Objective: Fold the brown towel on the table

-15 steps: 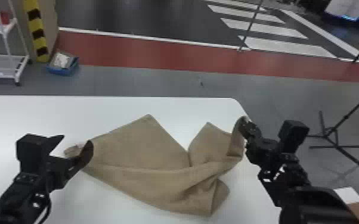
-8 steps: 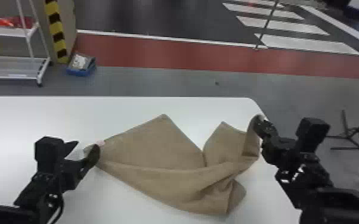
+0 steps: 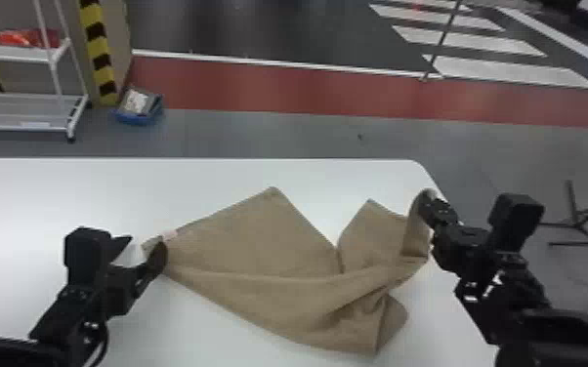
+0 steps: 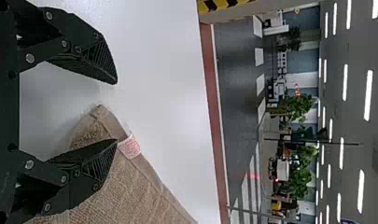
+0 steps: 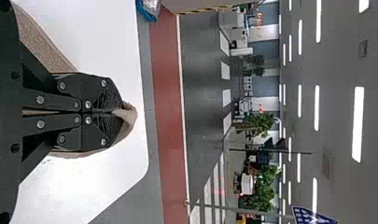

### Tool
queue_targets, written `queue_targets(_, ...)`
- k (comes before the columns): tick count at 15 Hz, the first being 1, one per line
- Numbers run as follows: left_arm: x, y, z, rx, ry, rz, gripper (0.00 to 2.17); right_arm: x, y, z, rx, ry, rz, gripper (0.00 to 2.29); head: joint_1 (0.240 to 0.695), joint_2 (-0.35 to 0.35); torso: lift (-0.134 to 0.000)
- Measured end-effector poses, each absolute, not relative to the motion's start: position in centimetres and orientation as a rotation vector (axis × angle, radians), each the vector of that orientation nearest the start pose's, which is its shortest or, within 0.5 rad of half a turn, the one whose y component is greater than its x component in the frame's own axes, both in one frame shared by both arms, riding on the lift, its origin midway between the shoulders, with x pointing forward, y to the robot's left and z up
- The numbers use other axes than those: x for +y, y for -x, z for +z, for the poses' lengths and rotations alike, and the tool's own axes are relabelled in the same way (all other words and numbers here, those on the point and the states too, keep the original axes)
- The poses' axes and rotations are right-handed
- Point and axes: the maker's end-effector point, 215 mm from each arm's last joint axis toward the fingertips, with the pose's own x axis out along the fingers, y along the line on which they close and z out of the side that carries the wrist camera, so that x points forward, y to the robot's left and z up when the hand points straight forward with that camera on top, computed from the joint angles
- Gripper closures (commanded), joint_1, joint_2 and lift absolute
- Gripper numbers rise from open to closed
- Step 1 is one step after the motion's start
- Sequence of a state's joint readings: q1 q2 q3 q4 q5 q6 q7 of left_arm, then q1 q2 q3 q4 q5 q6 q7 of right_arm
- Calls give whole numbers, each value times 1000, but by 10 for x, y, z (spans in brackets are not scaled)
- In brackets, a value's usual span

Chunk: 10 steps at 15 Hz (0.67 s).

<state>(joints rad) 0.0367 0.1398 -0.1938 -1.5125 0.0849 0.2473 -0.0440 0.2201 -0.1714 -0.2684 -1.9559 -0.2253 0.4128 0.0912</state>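
The brown towel [image 3: 259,244] lies creased and partly folded over on the white table [image 3: 63,195]. At its left corner my left gripper [image 3: 144,249] stands open, one finger over the cloth. In the left wrist view the left gripper [image 4: 115,112] has the towel's corner [image 4: 100,119] between its spread fingers, and a pale tag [image 4: 129,146] shows on the hem. My right gripper [image 3: 430,202] holds the towel's right corner, raised near the table's right edge. In the right wrist view the right gripper [image 5: 114,112] is shut on the cloth [image 5: 129,114], which bulges past the fingertips.
The table's far edge [image 3: 259,159] runs behind the towel, with a rounded corner at right. On the floor beyond stand a white rack [image 3: 29,119] and a blue bin [image 3: 139,114] at left, and a black stand [image 3: 586,219] at right.
The head view has swung left, so everything sits farther right in it. Against the table, the towel and right gripper show hardly any movement, while the left gripper has come down and partly closed; the right one still holds its corner.
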Motion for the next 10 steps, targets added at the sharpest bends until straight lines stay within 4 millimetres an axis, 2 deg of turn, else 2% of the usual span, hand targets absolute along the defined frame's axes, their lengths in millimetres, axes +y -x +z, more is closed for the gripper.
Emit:
queue_targets(1,163,-549,-480,365,-74,-224,670,-379,-519,-344,203,-28,-91,1565,695,-219,-110)
queue_targets(2,163,-550,-480,365,-77,-227,704,-379,-519,-344,204,-29,-91,1565,695,-220,-110)
queue_targets(8,159,-547,-488,394,-104,-234,745,-379,-519,-346,206,-37,-85,1565,695,-224,-110)
queue_targets(9,159,-546,-489,399,-106,-235,1089,-379,-519,-346,207,-40,-84,1565,695,-224,-110)
queue_targets(10,160,-546,-490,403,-109,-230,1298,-379,-519,-346,207,-43,-83,1565,695,-224,-110)
